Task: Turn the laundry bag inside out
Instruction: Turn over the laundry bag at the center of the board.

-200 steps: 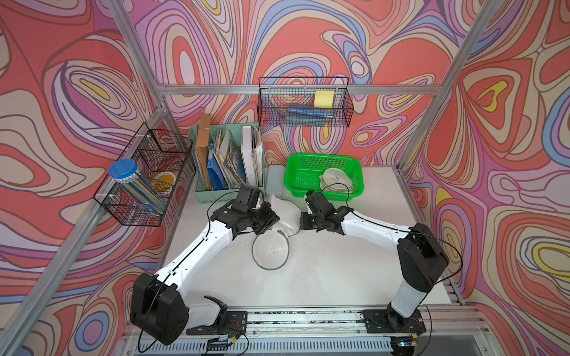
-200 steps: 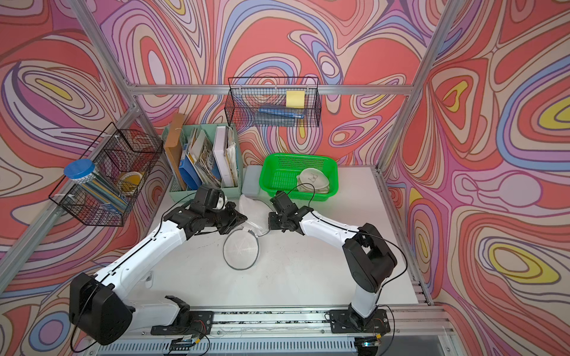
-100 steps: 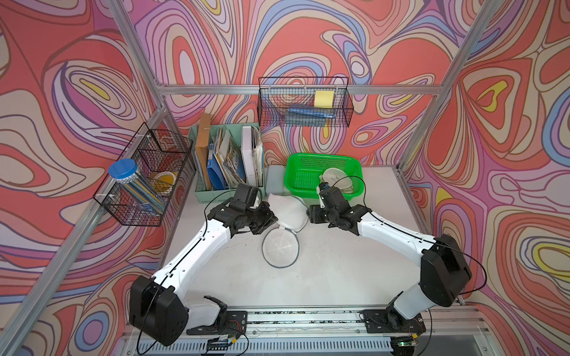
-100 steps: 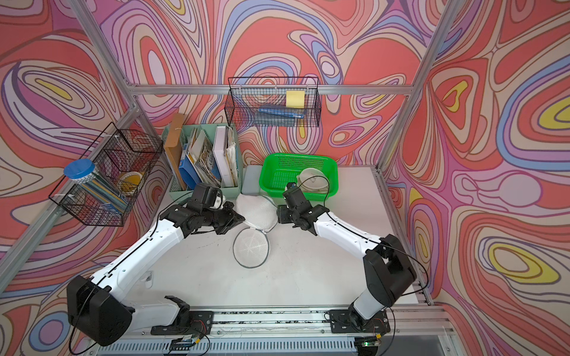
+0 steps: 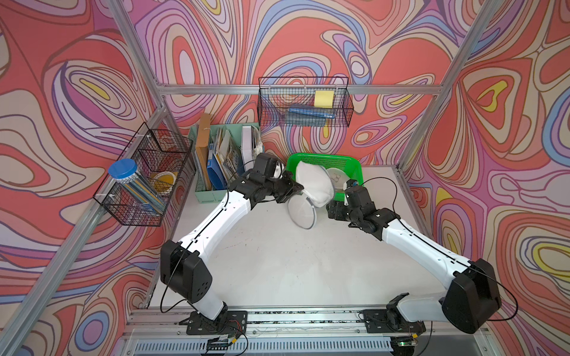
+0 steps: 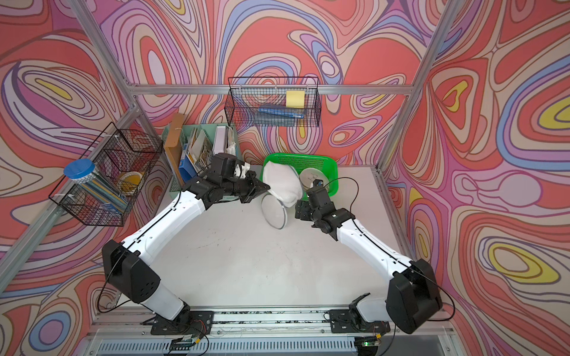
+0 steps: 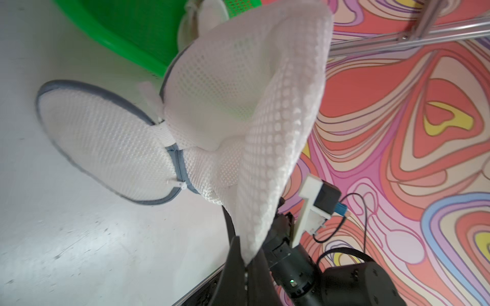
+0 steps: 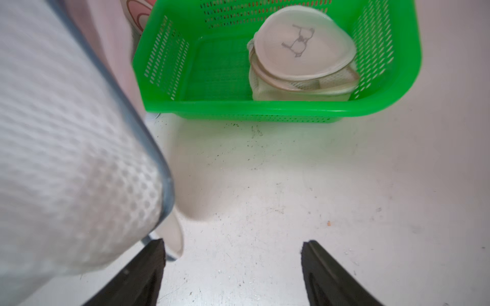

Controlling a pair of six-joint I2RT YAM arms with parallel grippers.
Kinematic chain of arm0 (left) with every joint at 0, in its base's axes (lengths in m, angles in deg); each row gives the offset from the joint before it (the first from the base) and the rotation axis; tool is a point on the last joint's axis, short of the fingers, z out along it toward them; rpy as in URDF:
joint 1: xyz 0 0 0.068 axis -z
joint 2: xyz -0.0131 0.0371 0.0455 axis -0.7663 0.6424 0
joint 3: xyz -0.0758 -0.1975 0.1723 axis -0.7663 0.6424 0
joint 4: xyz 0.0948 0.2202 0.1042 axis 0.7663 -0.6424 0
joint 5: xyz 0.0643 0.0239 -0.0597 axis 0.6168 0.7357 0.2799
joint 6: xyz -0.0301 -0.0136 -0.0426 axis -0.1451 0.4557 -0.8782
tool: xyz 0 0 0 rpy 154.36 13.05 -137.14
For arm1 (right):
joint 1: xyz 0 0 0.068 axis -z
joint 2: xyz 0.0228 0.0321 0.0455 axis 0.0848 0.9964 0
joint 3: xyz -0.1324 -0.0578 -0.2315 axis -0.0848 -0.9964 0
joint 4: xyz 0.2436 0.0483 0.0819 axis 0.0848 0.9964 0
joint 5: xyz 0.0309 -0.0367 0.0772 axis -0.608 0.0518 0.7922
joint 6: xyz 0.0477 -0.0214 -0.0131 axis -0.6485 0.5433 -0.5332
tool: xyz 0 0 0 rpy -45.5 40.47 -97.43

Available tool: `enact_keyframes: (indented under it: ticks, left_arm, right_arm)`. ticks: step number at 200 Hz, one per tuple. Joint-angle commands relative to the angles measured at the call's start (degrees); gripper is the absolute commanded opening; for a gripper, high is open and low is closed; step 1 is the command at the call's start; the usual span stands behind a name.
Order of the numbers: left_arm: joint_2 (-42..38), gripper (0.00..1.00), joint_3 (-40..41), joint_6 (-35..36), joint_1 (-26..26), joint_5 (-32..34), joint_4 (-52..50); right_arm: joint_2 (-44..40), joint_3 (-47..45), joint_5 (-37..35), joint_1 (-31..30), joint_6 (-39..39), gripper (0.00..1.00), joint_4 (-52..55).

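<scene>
Above the white table, the laundry bag hung beside the green basket, pinched only by the left gripper; the right gripper gaped empty. That lone mesh pinch could slip.

Laundry bag hangs over table mid-back, with left gripper on its left and right gripper just right of it. Its round flap hangs below, front side. Basket on table behind-right, second bag inside. File organizer back-left. Wall rack above basket. Side rack far left, jar in it.
</scene>
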Motion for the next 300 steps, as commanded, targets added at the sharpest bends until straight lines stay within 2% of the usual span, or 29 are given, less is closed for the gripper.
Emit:
enact_keyframes:
  ticks: [1,19,81,109,129,147,184,213,236,255,274,300]
  left_arm:
    - [-0.9,0.0,-0.48,-2.35,0.51,-4.03,5.85]
    - [-3.88,0.0,4.38,-0.62,0.11,-3.56,5.08]
    - [-12.02,0.0,33.91,8.95,-3.71,-4.47,8.99]
    - [-13.27,0.0,39.89,12.96,-5.79,-3.24,7.34]
    - [-13.83,0.0,40.29,16.19,-6.34,-0.93,3.62]
    - [-13.63,0.0,40.24,16.61,-6.6,-1.52,3.99]
    - [-13.1,0.0,38.04,14.59,-6.62,-4.38,6.52]
    - [-12.25,0.0,28.01,11.89,-6.0,-5.61,6.03]
    - [-11.26,0.0,18.7,10.36,-3.68,-6.9,5.84]
    - [-11.45,0.0,14.68,8.31,-2.2,-9.21,8.07]
    - [-13.97,0.0,15.95,7.59,-2.06,-10.15,9.15]
    - [-18.01,0.0,23.48,13.05,-2.78,-8.16,4.94]
  right_arm:
    - [-2.25,2.27,-2.12,0.78,1.01,0.85,1.53]
    - [-1.9,3.53,0.89,0.79,2.54,0.86,1.97]
    - [2.47,-0.5,15.19,0.83,5.08,0.86,3.6]
    - [6.65,-1.89,22.37,0.8,5.0,0.85,2.69]
    - [8.52,-1.91,23.67,0.75,4.23,0.84,2.0]
    - [7.93,-2.26,23.64,0.83,4.33,0.84,1.74]
    - [9.28,-0.47,17.78,0.8,2.8,0.85,5.46]
    - [6.69,-0.53,9.18,2.89,-0.64,0.87,5.77]
    - [4.37,0.89,6.48,7.43,-1.6,0.88,6.71]
    - [4.91,3.42,5.13,10.64,-1.71,0.89,8.25]
    - [6.15,5.57,4.43,12.5,-0.8,0.89,9.45]
    - [7.97,7.43,3.42,13.09,0.22,0.9,10.2]
